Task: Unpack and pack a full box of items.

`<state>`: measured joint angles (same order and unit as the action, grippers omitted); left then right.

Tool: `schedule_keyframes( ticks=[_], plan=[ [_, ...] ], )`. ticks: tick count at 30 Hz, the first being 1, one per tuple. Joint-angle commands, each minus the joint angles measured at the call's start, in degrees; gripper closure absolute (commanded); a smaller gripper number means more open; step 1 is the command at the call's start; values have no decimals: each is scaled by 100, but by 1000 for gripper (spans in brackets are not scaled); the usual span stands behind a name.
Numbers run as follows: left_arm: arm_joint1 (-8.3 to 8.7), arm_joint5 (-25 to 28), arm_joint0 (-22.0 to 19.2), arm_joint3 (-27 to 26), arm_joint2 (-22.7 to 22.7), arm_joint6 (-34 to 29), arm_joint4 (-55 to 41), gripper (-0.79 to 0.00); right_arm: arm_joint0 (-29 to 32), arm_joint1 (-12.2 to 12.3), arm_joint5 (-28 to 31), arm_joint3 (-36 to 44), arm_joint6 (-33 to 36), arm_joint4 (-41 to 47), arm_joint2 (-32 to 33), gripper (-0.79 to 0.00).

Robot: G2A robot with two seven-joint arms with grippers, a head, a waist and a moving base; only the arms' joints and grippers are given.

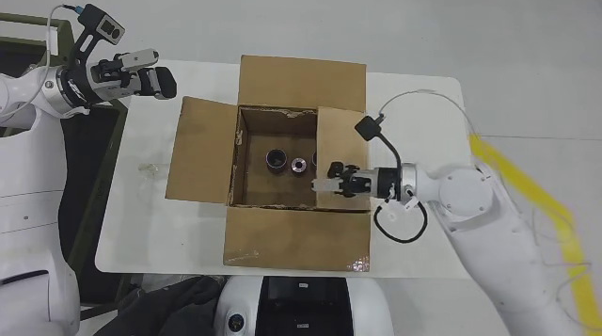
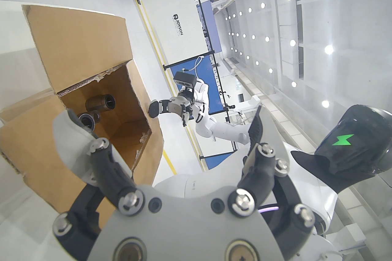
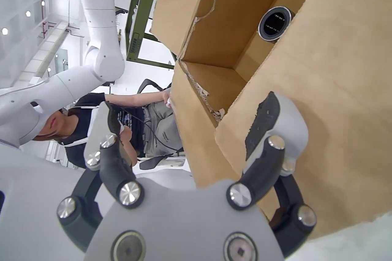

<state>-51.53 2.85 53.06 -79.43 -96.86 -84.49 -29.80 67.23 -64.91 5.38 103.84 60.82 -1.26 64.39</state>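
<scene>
Box [image 1: 294, 237] sits open mid-counter [image 1: 141, 228], right flap leaning in, the others out. Metal cylinders [image 1: 277, 159] lie on the box floor, two of them just beside each other. Right end effector [image 1: 329, 184] is at the box's right flap, fingers apart; the flap edge sits between them in the wrist view. Left end effector [image 1: 153, 71] is over the counter's far left corner, well apart from the box, fingers spread wide, holding nothing.

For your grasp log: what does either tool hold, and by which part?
Nothing. The left tool is open away from the box; the right tool is open at its flap.
</scene>
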Motion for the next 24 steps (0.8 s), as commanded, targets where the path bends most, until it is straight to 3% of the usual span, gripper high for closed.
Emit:
schedule_keyframes(
  ticks=[1, 12, 24],
  plan=[
    [0, 0, 0, 0, 0, 0, 0, -785, -28, -8, -57, -16, -68, -134, -104, -785],
    [0, 0, 0, 0, 0, 0, 0, -785, -32, 6, -51, 26, -219, -153, -192, -785],
    [0, 0, 0, 0, 0, 0, 0, -785, 411, 182, 319, -27, -433, 484, 948, -785]
  ],
)
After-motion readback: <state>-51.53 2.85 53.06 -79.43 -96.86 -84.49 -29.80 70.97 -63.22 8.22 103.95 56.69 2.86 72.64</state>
